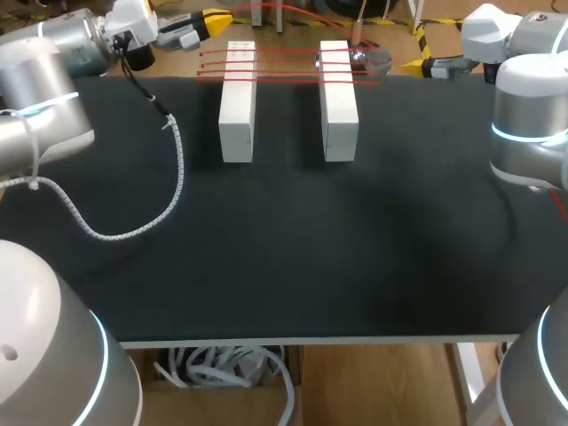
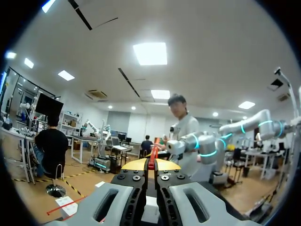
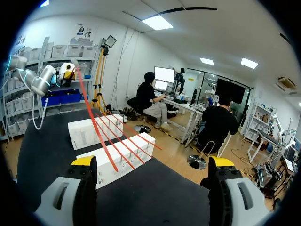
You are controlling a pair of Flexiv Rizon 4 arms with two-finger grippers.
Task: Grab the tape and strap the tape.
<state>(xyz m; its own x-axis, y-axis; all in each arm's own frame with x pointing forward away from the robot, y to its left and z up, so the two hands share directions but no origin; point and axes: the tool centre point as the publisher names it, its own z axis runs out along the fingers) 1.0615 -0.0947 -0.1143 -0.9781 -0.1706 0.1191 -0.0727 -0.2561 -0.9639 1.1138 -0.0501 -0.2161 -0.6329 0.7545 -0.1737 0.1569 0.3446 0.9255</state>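
Note:
Two white blocks, the left one [image 1: 238, 102] and the right one [image 1: 339, 102], stand side by side at the far middle of the black table [image 1: 293, 248]. Several strands of red tape [image 1: 284, 62] run across their far ends. One more red strand arcs from the right block back up to my left gripper [image 1: 213, 19], which hangs beyond the far left edge. In the left wrist view the left gripper [image 2: 151, 165] is shut on that red strand. My right gripper [image 1: 419, 65] is open at the far right; in its own view the right gripper [image 3: 153, 165] points at the blocks [image 3: 136, 157] and the red tape [image 3: 124, 141], with nothing between its fingers.
The shiny round base of a stool stands on the floor beyond the far end of the right block. A white spiral-wrapped cable [image 1: 133, 231] from my left arm loops over the table's left part.

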